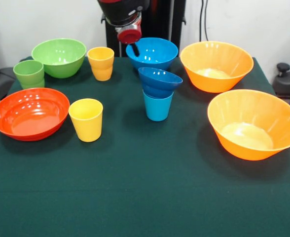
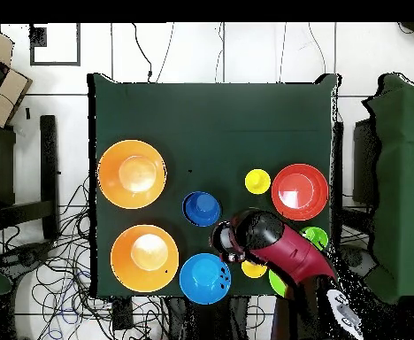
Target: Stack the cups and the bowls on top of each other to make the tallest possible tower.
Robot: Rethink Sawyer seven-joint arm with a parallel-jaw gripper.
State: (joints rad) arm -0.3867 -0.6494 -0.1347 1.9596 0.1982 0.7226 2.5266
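The gripper [image 1: 131, 37] is seen high at the top edge, a black finger showing. Below and to the right of it, the small dark blue bowl [image 1: 160, 82] is perched tilted on the light blue cup [image 1: 158, 106]. The medium light blue bowl [image 1: 152, 53] is placed just beside the gripper.

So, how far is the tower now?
Only the first step looks done: the small dark blue bowl sits tilted on the light blue cup. The gripper hangs above the table near the medium light blue bowl; it seems to carry nothing. Left to stack: that bowl, the red-orange bowl, the green bowl, two large orange bowls and three cups.
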